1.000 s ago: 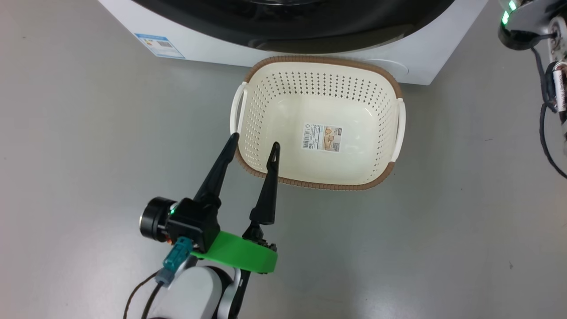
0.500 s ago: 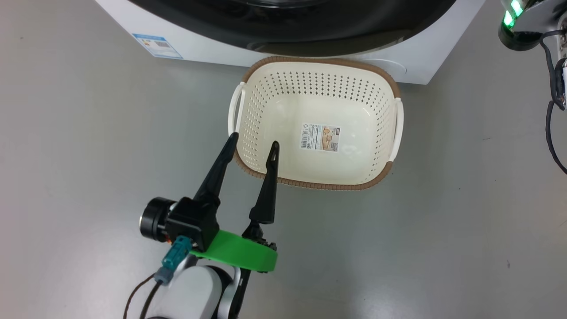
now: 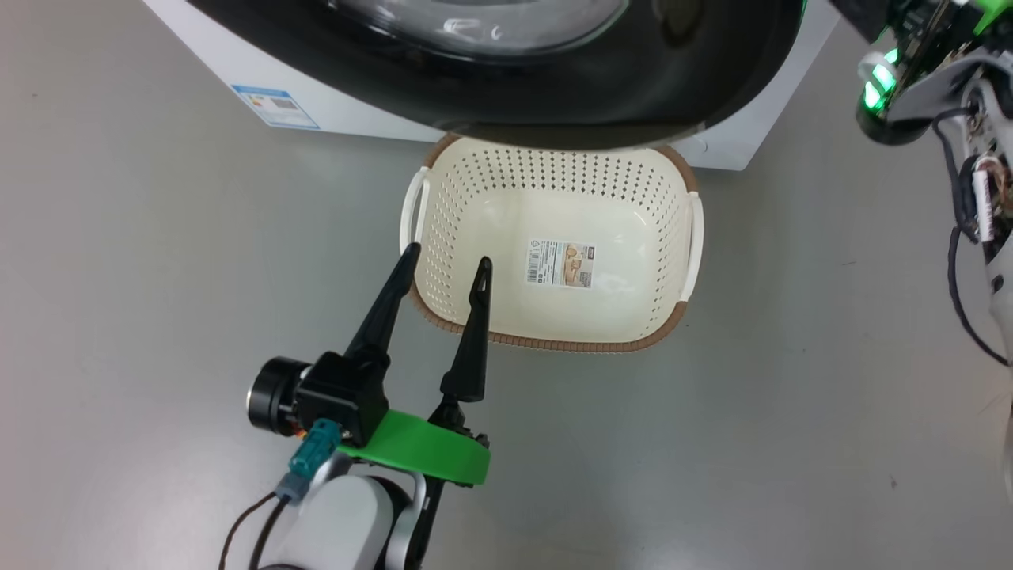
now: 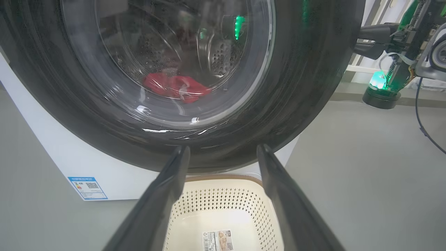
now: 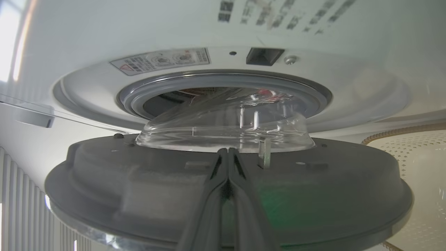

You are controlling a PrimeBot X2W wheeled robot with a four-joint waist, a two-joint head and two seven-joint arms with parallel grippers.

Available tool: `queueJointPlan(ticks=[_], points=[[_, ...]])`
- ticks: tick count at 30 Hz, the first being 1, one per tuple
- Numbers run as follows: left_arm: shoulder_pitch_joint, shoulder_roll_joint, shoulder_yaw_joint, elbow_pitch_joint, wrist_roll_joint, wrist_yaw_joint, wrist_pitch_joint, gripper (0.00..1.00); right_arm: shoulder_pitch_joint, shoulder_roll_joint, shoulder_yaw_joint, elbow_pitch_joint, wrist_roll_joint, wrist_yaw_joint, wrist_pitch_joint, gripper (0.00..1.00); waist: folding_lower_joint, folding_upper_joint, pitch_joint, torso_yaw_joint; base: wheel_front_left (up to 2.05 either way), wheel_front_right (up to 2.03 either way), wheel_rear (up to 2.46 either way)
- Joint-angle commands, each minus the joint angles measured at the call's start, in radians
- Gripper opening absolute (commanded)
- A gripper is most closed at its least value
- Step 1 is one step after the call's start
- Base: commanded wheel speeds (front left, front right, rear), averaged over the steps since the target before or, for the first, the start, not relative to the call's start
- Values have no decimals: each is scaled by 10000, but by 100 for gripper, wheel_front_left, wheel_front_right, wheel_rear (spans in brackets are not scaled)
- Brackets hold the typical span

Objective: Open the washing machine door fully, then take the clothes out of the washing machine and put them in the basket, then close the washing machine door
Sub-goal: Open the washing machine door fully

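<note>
The washing machine (image 3: 348, 111) stands at the top of the head view. Its door (image 3: 633, 95), round and glossy black, hangs partly open over the far rim of the basket (image 3: 554, 345). The basket is cream with a brown rim and holds nothing. In the left wrist view the red clothes (image 4: 174, 87) lie in the drum behind the door (image 4: 306, 87) glass. My left gripper (image 3: 446, 257) is open over the basket's near-left corner, holding nothing. My right gripper (image 5: 228, 151) is shut, its tips against the door's grey inner face (image 5: 313, 195) below the glass bowl.
Grey floor (image 3: 158, 277) lies open on both sides of the basket. My right arm's wrist (image 3: 902, 87) with green lights and loose cables hangs at the far right. A blue label (image 4: 87, 188) marks the washer's lower front. The drum's grey rubber ring (image 5: 306, 90) is exposed.
The door has swung outward and now overhangs the basket's far rim. My right arm has come lower and further into the head view. The left gripper has stayed in place.
</note>
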Motion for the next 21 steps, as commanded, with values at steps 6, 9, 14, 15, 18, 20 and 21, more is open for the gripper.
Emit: queueJointPlan(ticks=[6, 9, 14, 15, 18, 20, 21], points=[[140, 120, 400, -103, 67, -39, -90, 100, 510, 433, 199, -476, 60, 6, 444, 0, 0, 0, -241, -60, 0, 0, 0], [195, 120, 408, -52, 82, -38, -90, 100, 653, 473, 161, -548, 99, 6, 466, 0, 0, 0, -329, -85, 0, 0, 0], [229, 120, 430, 51, 87, -70, -90, 100, 792, 488, 99, -587, 122, 6, 441, 0, 0, 0, -443, -83, 0, 0, 0], [228, 120, 433, 72, 73, -85, -90, 100, 811, 485, 82, -592, 125, 6, 425, 0, 0, 0, -458, -78, 0, 0, 0], [220, 120, 426, 121, 40, -104, -90, 100, 881, 455, 47, -698, 64, 6, 276, 0, 0, 0, -481, -72, 0, 0, 0], [215, 120, 409, 143, 23, -102, -90, 100, 938, 448, -22, -800, 45, 6, 105, 0, 0, 0, -479, -77, 0, 0, 0], [210, 120, 403, 152, 17, -97, -90, 100, 970, 441, -72, -860, 46, 6, 13, 0, 0, 0, -479, -81, 0, 0, 0]])
